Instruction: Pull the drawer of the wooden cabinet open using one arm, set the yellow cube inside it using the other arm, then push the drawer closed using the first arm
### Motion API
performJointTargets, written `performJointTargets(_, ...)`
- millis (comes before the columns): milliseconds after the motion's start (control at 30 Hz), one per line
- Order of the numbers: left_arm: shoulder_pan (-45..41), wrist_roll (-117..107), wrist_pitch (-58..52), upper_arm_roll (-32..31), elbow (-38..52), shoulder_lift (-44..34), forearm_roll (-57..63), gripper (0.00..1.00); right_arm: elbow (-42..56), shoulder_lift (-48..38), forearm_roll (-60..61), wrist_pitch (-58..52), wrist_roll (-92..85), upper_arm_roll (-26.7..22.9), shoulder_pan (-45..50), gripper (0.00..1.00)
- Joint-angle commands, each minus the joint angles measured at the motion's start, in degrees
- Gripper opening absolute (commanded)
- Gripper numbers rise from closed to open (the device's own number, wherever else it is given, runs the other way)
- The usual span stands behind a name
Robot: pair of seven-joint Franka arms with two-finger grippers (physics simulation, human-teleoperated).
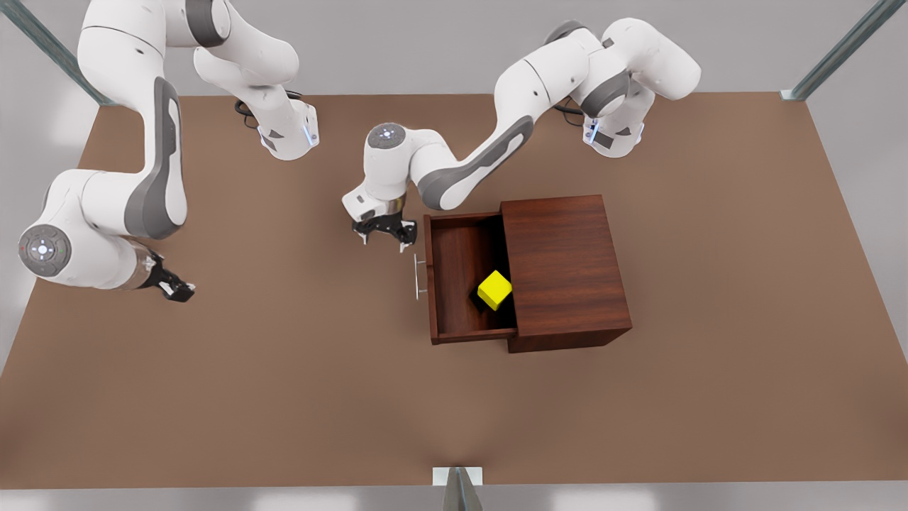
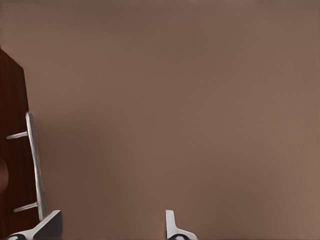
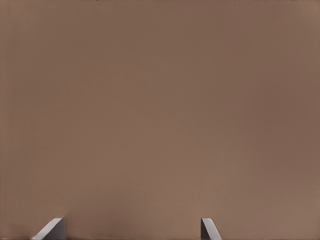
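The dark wooden cabinet (image 1: 564,266) stands right of centre on the table. Its drawer (image 1: 461,245) is pulled out toward the front view's left, and its silver bar handle (image 1: 418,277) faces that way. The yellow cube (image 1: 494,289) lies inside the drawer, close to the cabinet body. My left gripper (image 1: 385,240) hovers open and empty just beyond the drawer's far front corner, apart from the handle. In the left wrist view the left gripper (image 2: 110,232) sits beside the handle (image 2: 35,165) and the drawer front (image 2: 12,125). My right gripper (image 1: 181,289) waits open and empty far off at the front view's left; the right wrist view shows the gripper (image 3: 131,232) over bare table.
The brown table (image 1: 284,369) stretches wide around the cabinet. Metal frame posts (image 1: 837,53) stand at the far corners, and a bracket (image 1: 457,482) sits at the near edge. Both arm bases (image 1: 287,135) stand along the far side.
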Motion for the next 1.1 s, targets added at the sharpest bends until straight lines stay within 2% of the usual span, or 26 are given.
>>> performJointTargets(0, -0.27, -35.44, 10.46, 1.72, 1.06, 1.03, 1.18, 1.00, 0.46, 0.06, 0.66, 0.20, -32.79, -0.16, 0.09, 1.00)
performJointTargets(367, -0.27, -30.34, 9.58, 6.11, 1.67, 4.63, 1.35, 1.00, 0.55, 1.02, 0.75, 0.03, -32.35, -0.08, 0.27, 1.00)
performJointTargets(800, -1.77, -23.92, -7.38, 6.03, 0.62, 4.02, 5.22, 1.00, 0.55, 1.11, 0.75, 0.03, -32.27, -0.08, 0.35, 1.00)
performJointTargets(1067, -1.33, -19.01, -11.42, 6.38, 0.62, 3.49, 6.54, 1.00, 0.55, 1.11, 0.75, 0.03, -32.27, -0.08, 0.35, 1.00)
